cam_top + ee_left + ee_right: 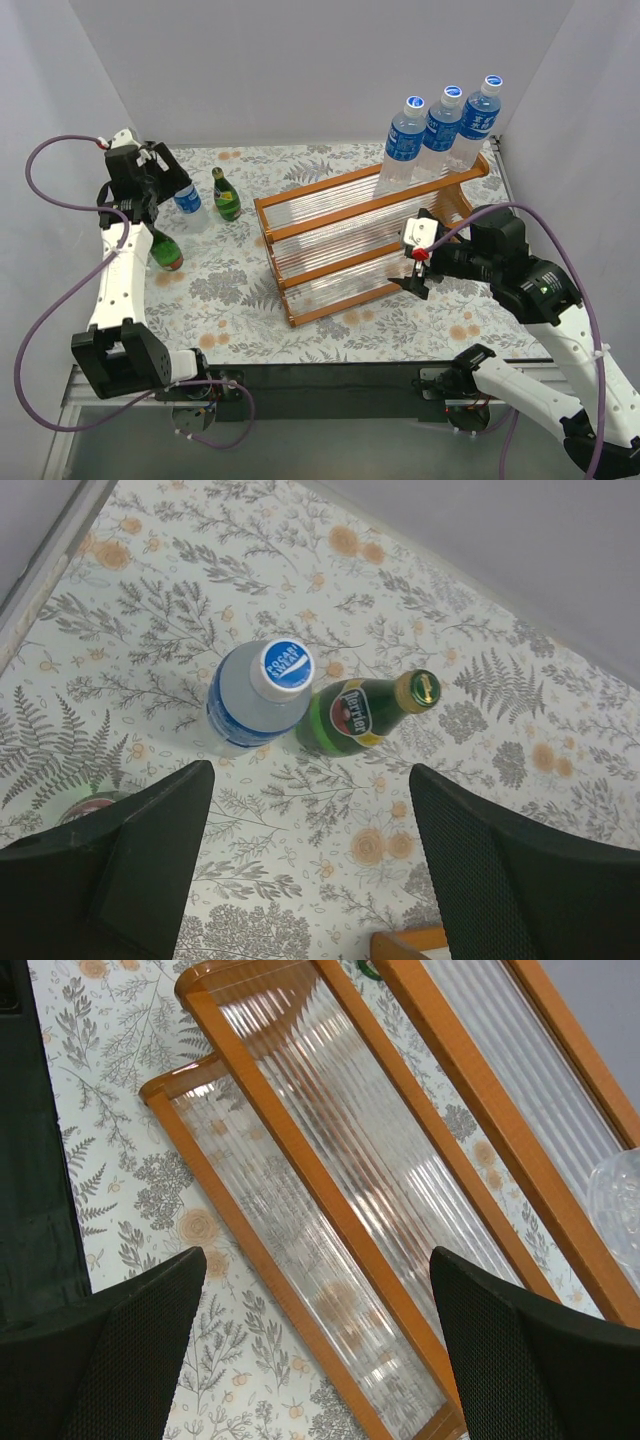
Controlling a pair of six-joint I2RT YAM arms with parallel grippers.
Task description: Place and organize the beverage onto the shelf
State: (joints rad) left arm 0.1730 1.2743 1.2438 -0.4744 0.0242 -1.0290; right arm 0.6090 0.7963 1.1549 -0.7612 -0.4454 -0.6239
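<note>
Three clear bottles with blue labels point(443, 120) stand on the right end of the top tier of the wooden shelf point(330, 215). A fourth clear bottle point(188, 205) and a green glass bottle point(226, 195) stand upright together on the table left of the shelf; both show in the left wrist view, clear point(262, 695) and green point(365, 712). A second green bottle point(166, 250) sits nearer, partly behind the left arm. My left gripper point(165, 185) point(310, 860) is open and empty, above and just short of the pair. My right gripper point(418, 262) point(315, 1350) is open and empty over the shelf's lower tiers point(330, 1210).
White walls close in the floral table cover point(240, 300) on three sides. The shelf's far left corner point(410, 942) shows at the bottom of the left wrist view. A clear bottle's base point(618, 1190) shows at the right edge of the right wrist view.
</note>
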